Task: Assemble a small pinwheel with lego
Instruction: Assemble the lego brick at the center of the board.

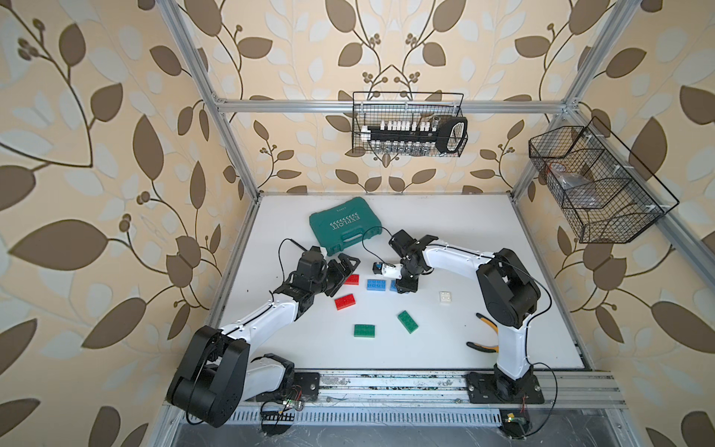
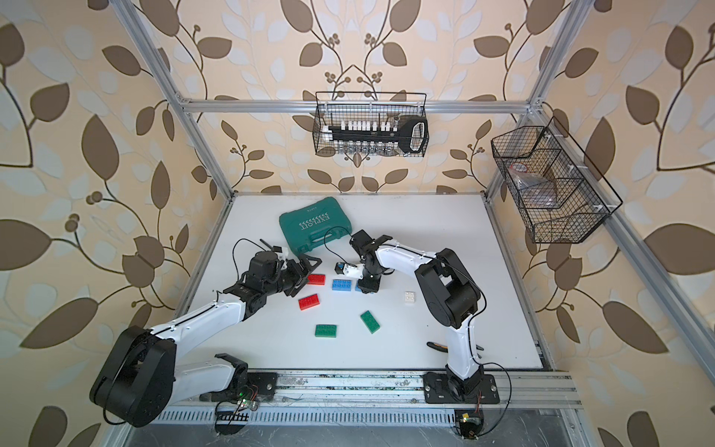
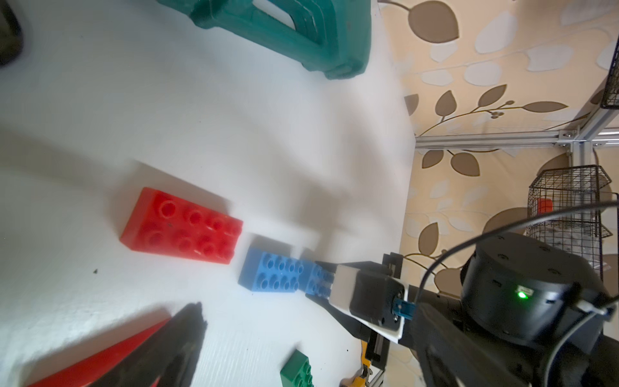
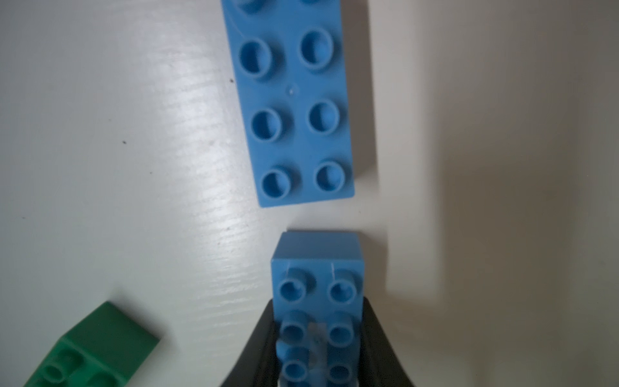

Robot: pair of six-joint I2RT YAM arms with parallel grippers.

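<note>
BUILD NOT YET BEGUN: A blue rectangular studded plastic brick [image 4: 316, 295] is clamped across its long sides by the closed jaws of the right arm [image 1: 456, 257], near the middle of the white bench [image 1: 503, 240]. It has not yet been raised off the surface. A second blue brick [image 1: 376, 285] is seen end to end with it, just beside it toward the left edge, and a narrow gap between the two is shown in the right wrist view.

The jaws of the left arm [image 1: 271, 313] are spread wide and empty, just beside a red rectangular brick [image 1: 351, 279]. A second red brick [image 1: 345, 301] is set near it, toward the near edge. A green rectangular brick [image 1: 364, 331] and an angled green brick [image 1: 407, 321] are placed closer to the near edge, and a small white square brick [image 1: 446, 298] is set apart toward the right edge. A teal plastic case [image 1: 344, 226] is left toward the far edge.

No brick is stacked on another, so no pinwheel is formed. The step in hand is judged to be the first pick, of a blue arm. Next, the gripped brick is likely to be slid left along the bench up to the end of the partner blue brick and let go. The partner brick may need to be steadied by the open left jaws.
</note>
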